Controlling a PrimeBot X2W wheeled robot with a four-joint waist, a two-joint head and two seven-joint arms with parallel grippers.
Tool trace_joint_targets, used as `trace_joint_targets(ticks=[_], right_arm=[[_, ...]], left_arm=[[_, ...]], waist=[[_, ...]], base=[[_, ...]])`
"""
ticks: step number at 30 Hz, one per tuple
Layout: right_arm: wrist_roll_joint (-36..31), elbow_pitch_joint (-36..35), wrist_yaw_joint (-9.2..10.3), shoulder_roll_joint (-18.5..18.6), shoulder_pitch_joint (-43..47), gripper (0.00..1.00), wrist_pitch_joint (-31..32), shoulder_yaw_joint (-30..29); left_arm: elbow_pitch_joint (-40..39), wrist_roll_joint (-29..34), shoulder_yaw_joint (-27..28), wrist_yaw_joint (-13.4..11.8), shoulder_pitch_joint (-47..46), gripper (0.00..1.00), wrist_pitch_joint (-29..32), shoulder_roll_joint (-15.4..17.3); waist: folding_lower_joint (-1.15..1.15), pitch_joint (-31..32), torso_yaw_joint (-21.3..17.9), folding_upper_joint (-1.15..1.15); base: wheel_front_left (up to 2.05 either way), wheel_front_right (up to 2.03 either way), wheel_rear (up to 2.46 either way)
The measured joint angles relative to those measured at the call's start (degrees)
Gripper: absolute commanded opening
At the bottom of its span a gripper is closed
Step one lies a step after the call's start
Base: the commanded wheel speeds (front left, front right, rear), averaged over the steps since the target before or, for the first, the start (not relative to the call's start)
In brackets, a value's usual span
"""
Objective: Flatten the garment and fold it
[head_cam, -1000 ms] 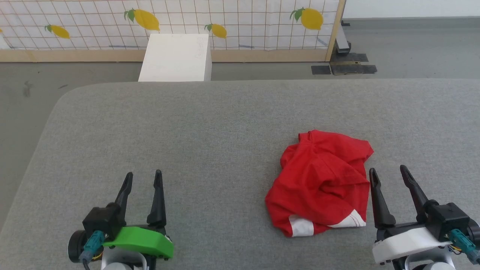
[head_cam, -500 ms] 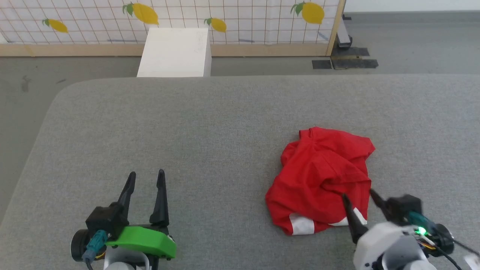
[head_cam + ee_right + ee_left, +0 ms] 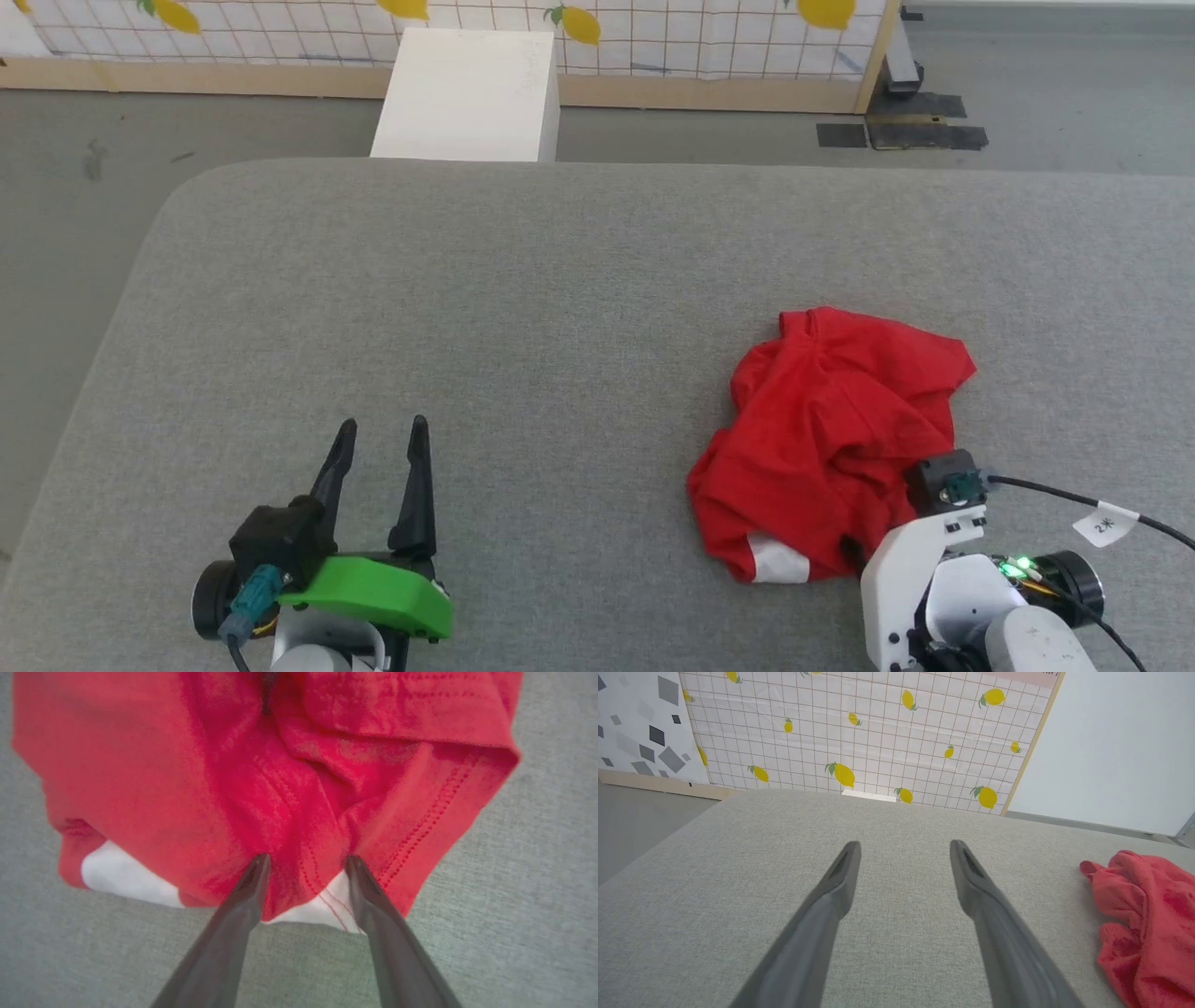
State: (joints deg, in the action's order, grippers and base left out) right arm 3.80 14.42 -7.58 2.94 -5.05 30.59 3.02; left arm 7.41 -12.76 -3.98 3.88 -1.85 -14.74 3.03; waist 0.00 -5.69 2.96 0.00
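Right now my right fingers (image 3: 243,896) point down onto the near edge of the garment (image 3: 831,420), a crumpled red heap on the right side of the grey counter (image 3: 560,280). In the right wrist view they stand parted, both tips touching the cloth, with a ridge of red hem and its stitching running between them; I see no pinch on it. A white patch (image 3: 121,879) shows at the heap's near edge to one side of the tips, and another white patch (image 3: 322,912) peeks out just under the tips. In the head view my pale right wrist covers the heap's near right corner. My left fingers (image 3: 414,485) are spread wide and hold nothing, low over bare counter at the near left, well apart from the garment, whose edge shows at the right rim of the left wrist view. Beyond the counter stand a white box (image 3: 467,93) and a lemon-print panel (image 3: 878,732).
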Motion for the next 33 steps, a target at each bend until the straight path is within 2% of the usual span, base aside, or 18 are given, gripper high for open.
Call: trace_joint_targets(ticks=[5, 11, 17, 22, 24, 27, 33], right_arm=[[4.6, -3.5, 0.00, 0.0, -0.1, 0.00, -2.4, 2.8], [8.4, -10.5, 0.00, 0.0, -2.8, 0.00, -4.9, 9.9], [12.4, -16.1, 0.00, 0.0, -11.6, 0.00, -9.2, 16.9], [12.8, -18.7, 0.00, 0.0, -19.8, 0.00, -13.4, 18.4], [12.5, -19.6, 0.00, -0.1, -23.7, 0.00, -16.1, 16.6], [12.2, -19.4, 0.00, -0.1, -23.9, 0.00, -16.6, 12.4], [4.1, -15.1, 0.00, -0.1, -15.5, 0.00, -11.3, -0.2]], left_arm=[[0.4, 0.0, 0.2, 0.0, 0.0, 1.00, 0.0, 0.0], [0.5, 0.1, 0.7, 0.0, 0.1, 1.00, 0.0, 0.0], [0.4, 0.1, 0.9, 0.0, 0.4, 1.00, 0.0, 0.0], [0.4, 0.2, 0.9, 0.0, 0.7, 1.00, 0.0, 0.0], [0.4, 0.3, 0.9, 0.1, 0.7, 1.00, 0.0, 0.0], [0.3, 0.3, 0.9, 0.1, 0.7, 1.00, 0.0, 0.0], [0.2, 0.4, 0.8, 0.1, 0.7, 1.00, 0.0, 0.0]], waist=[[0.00, 0.8, 0.2, 0.00], [0.00, 2.6, -0.4, 0.00], [0.00, 4.0, -1.4, 0.00], [0.00, 4.5, -1.9, 0.00], [0.00, 4.4, -1.8, 0.00], [0.00, 4.0, -1.7, 0.00], [0.00, 3.2, -1.6, 0.00]], base=[[0.00, 0.00, 0.00], [0.00, 0.00, 0.00], [0.00, 0.00, 0.00], [0.00, 0.00, 0.00], [0.00, 0.00, 0.00], [0.00, 0.00, 0.00], [0.00, 0.00, 0.00]])
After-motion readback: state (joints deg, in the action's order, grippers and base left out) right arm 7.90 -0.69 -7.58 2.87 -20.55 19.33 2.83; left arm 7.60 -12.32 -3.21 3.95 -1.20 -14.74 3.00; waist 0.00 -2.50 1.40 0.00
